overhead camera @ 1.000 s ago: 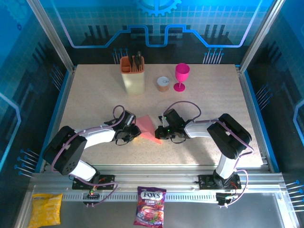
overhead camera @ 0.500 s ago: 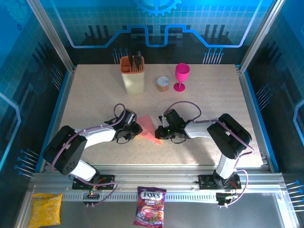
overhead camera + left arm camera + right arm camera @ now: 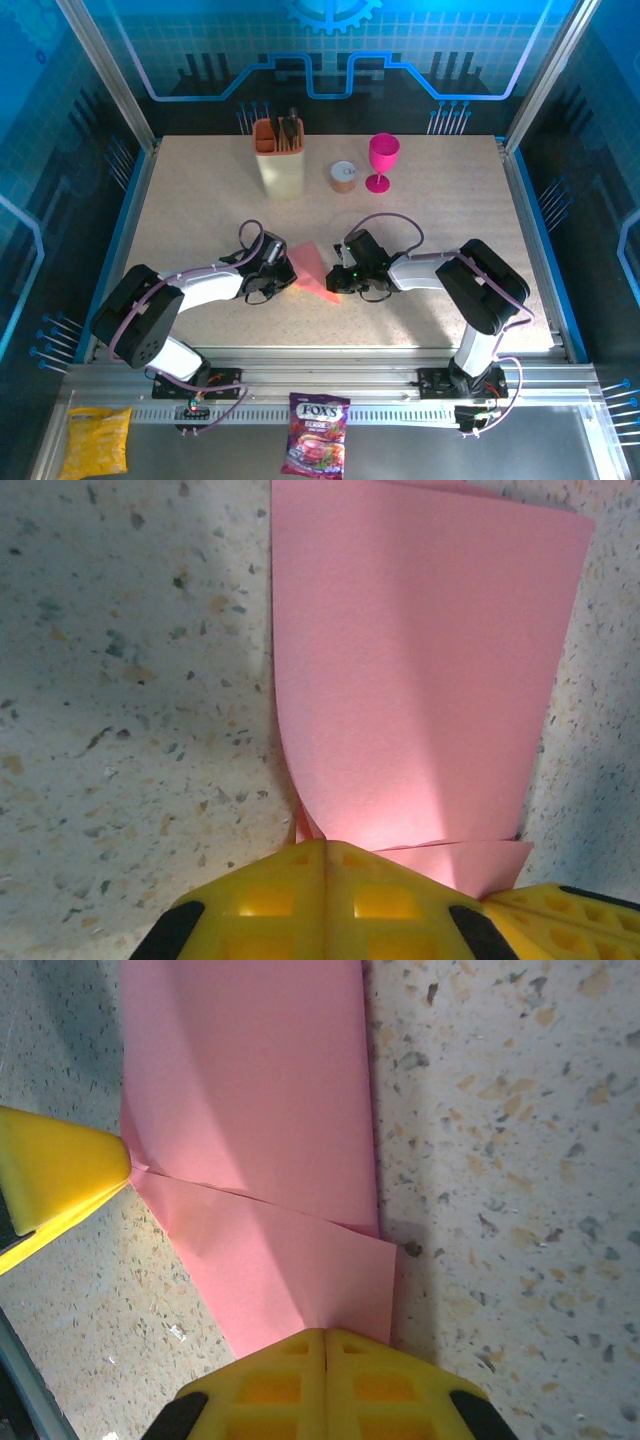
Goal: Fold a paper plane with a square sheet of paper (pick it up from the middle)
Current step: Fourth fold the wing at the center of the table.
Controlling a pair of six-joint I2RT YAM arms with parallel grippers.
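The square sheet of paper (image 3: 312,266) is salmon pink and lies on the speckled table between my two grippers, folded over itself in layers. In the left wrist view the sheet (image 3: 420,660) curves up from the table, and my left gripper (image 3: 325,845) is shut on its near edge. In the right wrist view a lower flap of the sheet (image 3: 270,1260) runs into my right gripper (image 3: 326,1332), which is shut on its corner. From above, the left gripper (image 3: 290,273) holds the sheet's left side and the right gripper (image 3: 338,283) its lower right side.
At the back of the table stand a cream holder with an orange top and utensils (image 3: 279,158), a small round tub (image 3: 343,177) and a magenta goblet (image 3: 382,160). A candy bag (image 3: 316,447) and a yellow packet (image 3: 97,441) lie on the front rail.
My left gripper's jaws have closed onto the paper's edge. Both arms and the sheet have stayed almost where they were.
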